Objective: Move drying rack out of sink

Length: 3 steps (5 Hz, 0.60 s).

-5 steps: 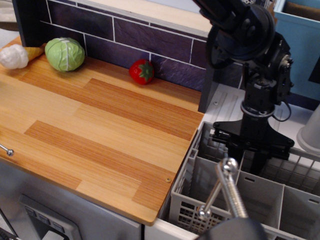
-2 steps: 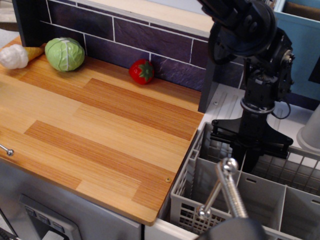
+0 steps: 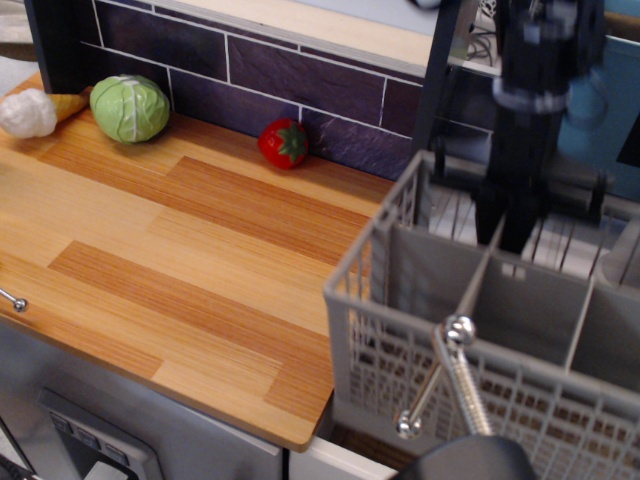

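The drying rack (image 3: 420, 365), a large grey lattice basket with inner dividers, hangs raised and tilted, its left corner overlapping the edge of the wooden countertop (image 3: 200, 260). My gripper (image 3: 502, 232) reaches down from above, blurred, and is shut on one of the inner dividers near the back of the rack. The sink is almost entirely hidden under the rack; only a strip of its white rim (image 3: 325, 463) shows at the bottom. The chrome faucet (image 3: 455, 385) stands in front of the rack's near wall.
A green cabbage (image 3: 130, 108), a red strawberry (image 3: 283, 143) and a white-topped ice cream cone lie along the dark tiled back wall (image 3: 250, 60) at the far side of the countertop. A grey cabinet front (image 3: 100, 430) is below the counter.
The rack has risen out of the sink and shifted left, its corner now over the countertop's edge. My gripper has gone up with it, still on the divider.
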Available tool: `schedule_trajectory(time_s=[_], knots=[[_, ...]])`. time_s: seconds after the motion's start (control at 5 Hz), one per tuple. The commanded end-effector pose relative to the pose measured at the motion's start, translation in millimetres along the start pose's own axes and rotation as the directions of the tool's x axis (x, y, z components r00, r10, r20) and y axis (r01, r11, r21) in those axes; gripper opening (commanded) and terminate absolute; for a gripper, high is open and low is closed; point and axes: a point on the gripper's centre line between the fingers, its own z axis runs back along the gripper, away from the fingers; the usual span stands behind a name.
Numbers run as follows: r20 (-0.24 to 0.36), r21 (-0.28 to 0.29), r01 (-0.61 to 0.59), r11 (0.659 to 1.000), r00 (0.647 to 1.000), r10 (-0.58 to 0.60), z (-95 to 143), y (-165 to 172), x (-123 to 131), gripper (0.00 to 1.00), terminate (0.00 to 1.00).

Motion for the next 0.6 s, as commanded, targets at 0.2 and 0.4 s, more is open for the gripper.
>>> schedule_trajectory(time_s=[0.2,0.4], knots=[[0.08,0.072,0.022,0.997,0.996,-0.028,50,62,0,0.0,0.0],[0.065,0.059,0.009,0.998,0.998,-0.012,73,88,7,0.0,0.0]])
